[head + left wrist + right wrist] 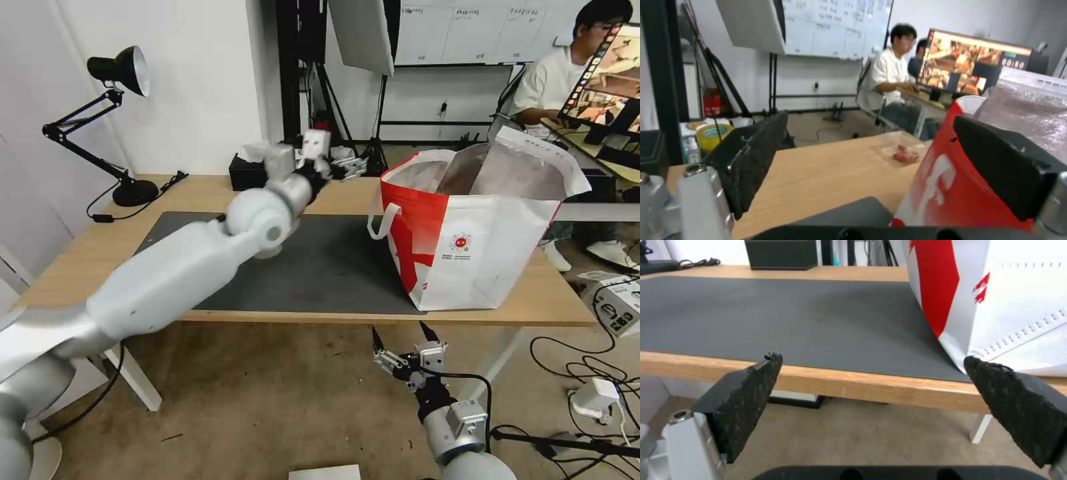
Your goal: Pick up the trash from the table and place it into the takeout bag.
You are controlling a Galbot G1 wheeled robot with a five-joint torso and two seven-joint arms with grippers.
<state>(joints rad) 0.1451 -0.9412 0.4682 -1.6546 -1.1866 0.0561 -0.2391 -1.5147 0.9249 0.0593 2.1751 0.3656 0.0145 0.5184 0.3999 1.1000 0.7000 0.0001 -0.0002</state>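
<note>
Beyond the spread left fingers (751, 160), clear tray (902, 150) beside takeout bag (951, 186).

One takeout bag (480, 247), one table (200, 193), one dark grey mat (333, 267), one clear tray (902, 148), one desk lamp (107, 127) and two grippers are counted.

Left gripper (350, 167) extended, right gripper (400, 340) low, both agape.

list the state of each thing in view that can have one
takeout bag: upright, mouth open
left claw: open, empty, raised over the table's far side beside the bag
right claw: open, empty, low before the table's front edge
clear tray: on the table behind the bag, red scraps inside
desk lamp: unlit
</note>
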